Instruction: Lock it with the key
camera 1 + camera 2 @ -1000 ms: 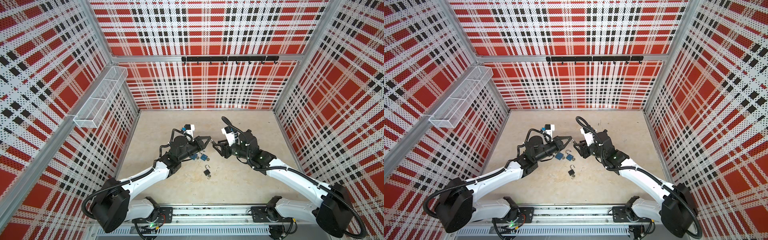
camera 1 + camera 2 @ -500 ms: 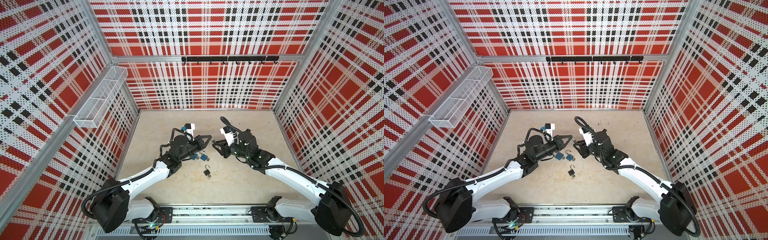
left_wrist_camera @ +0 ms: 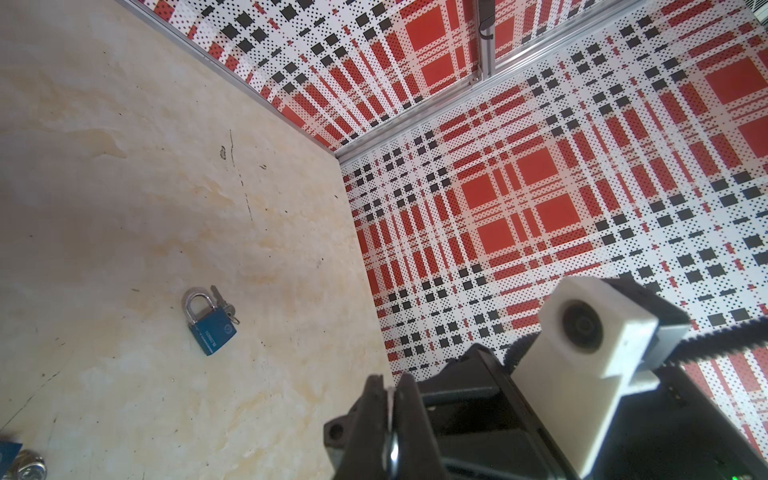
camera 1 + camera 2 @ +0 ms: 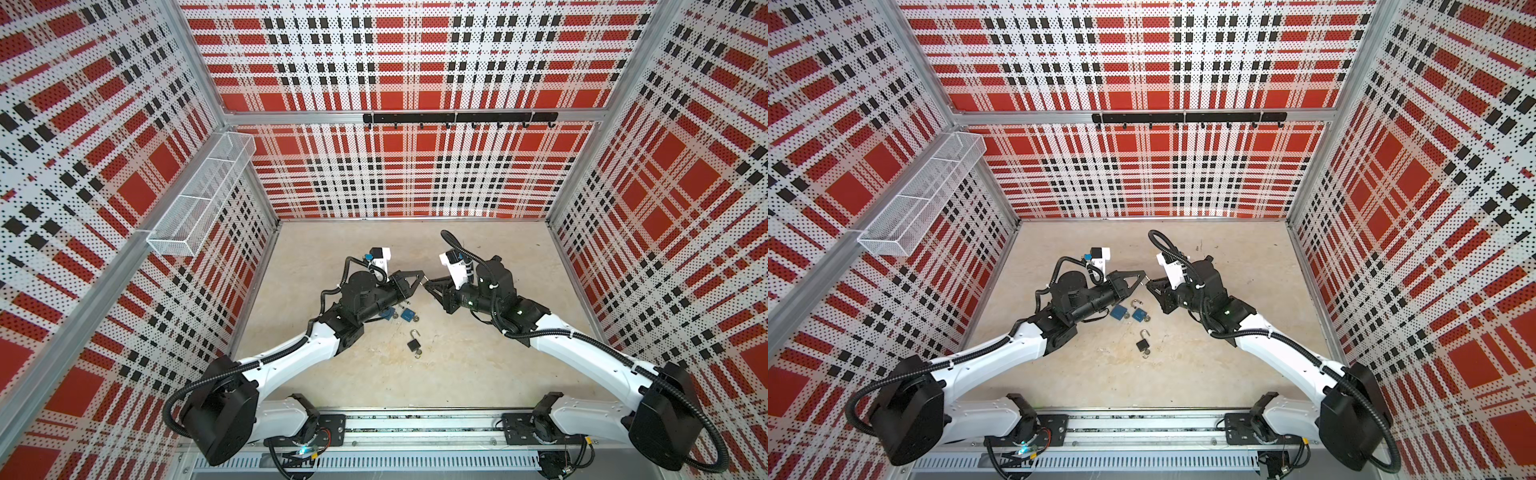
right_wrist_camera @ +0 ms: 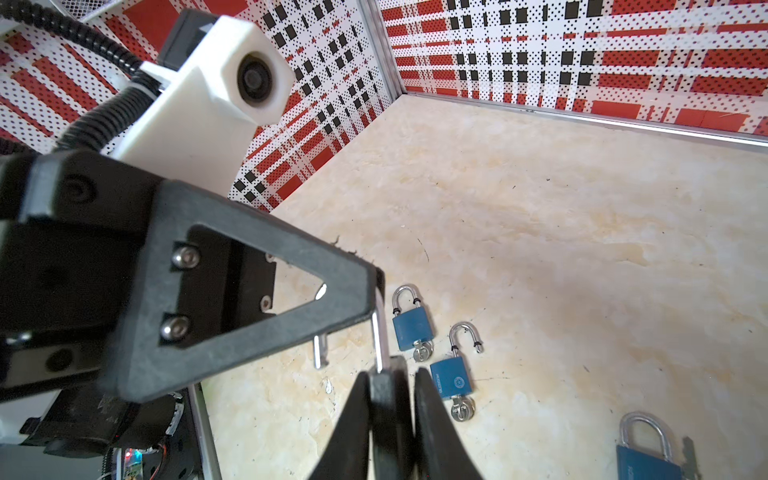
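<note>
My left gripper [image 4: 421,277] is shut on the silver shackle [image 5: 378,332] of a dark padlock [image 5: 384,388], held above the floor near the middle. Meeting it tip to tip, my right gripper [image 5: 392,384] has its jaws closing on that padlock's body. In the left wrist view only a thin silver edge shows between the left fingers [image 3: 376,415]. No key shows on the held padlock. Keys sit in two blue padlocks [image 5: 411,328] [image 5: 453,378] on the floor just below.
A black padlock [image 4: 414,344] with open shackle and key lies nearer the front. Another blue padlock [image 3: 210,324] lies farther off with a key [image 3: 216,293] beside it. A wire basket [image 4: 199,199] hangs on the left wall, a hook rail [image 4: 457,117] on the back wall.
My right gripper has edged towards the left one and its jaws have closed in on the padlock body. The left arm has stayed still, shut on the shackle.
</note>
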You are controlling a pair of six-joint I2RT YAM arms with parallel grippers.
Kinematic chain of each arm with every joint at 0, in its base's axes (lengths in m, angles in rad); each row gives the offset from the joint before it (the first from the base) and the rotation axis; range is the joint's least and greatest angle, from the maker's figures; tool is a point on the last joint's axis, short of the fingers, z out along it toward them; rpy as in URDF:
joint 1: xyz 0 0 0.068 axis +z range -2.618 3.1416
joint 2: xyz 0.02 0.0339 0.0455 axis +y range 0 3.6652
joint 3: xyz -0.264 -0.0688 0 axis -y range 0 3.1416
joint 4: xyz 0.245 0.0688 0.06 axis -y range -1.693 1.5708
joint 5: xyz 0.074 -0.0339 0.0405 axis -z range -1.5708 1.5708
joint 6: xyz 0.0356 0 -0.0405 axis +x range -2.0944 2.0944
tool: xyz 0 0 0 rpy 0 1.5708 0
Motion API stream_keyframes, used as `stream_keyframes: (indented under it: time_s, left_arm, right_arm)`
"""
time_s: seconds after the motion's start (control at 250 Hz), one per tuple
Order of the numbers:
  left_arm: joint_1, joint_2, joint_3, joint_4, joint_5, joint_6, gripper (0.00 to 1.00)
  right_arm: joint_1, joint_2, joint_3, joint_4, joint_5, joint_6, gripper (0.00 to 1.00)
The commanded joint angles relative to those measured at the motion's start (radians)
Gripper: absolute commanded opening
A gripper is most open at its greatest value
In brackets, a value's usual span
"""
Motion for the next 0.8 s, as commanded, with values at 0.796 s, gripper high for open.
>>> stream_keyframes:
  time_s: [0.796]
  left_arm:
    - [-0.005,-0.027,0.022,0.042,-0.019,-0.004,0.00]
  right_arm:
    - [0.000,0.024,0.032,0.049,-0.024,-0.008,0.04]
